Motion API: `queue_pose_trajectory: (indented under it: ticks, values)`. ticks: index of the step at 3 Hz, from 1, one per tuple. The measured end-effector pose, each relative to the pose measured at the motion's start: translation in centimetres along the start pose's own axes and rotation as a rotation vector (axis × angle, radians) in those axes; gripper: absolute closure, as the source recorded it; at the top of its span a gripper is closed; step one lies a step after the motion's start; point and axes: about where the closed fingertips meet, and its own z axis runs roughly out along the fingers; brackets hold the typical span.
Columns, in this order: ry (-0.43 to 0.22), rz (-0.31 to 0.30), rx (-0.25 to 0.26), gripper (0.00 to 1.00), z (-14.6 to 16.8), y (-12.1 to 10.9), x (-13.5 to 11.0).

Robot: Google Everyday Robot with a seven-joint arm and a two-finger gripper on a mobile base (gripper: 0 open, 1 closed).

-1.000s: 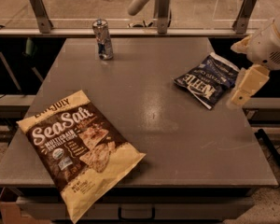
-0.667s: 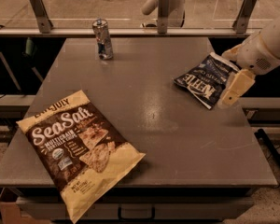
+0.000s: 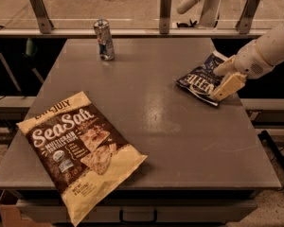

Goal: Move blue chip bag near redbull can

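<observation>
The blue chip bag (image 3: 197,79) lies flat on the right side of the grey table (image 3: 146,108), dark navy with white lettering. The redbull can (image 3: 104,39) stands upright at the table's far left, well away from the bag. My gripper (image 3: 223,78) comes in from the right on a white arm and sits at the bag's right end. Its two cream fingers (image 3: 228,85) are spread apart, one on the far side and one on the near side of the bag's edge. The bag rests on the table.
A large tan-and-brown Sea Salt bag (image 3: 78,148) lies at the front left, overhanging the table's front edge. A rail with metal posts (image 3: 165,11) runs behind the table. Another white robot arm (image 3: 203,1) stands beyond the rail.
My gripper has moved left and down from the table's right edge onto the right end of the blue chip bag. The bag has shifted slightly and the can has not moved.
</observation>
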Motion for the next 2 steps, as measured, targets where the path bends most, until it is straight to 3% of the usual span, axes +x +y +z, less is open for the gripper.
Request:
queue_pose_trajectory:
  ticks: [2]
  values:
    - [-0.056,-0.003,0.046,0.94,-2.2,-1.7,-0.4]
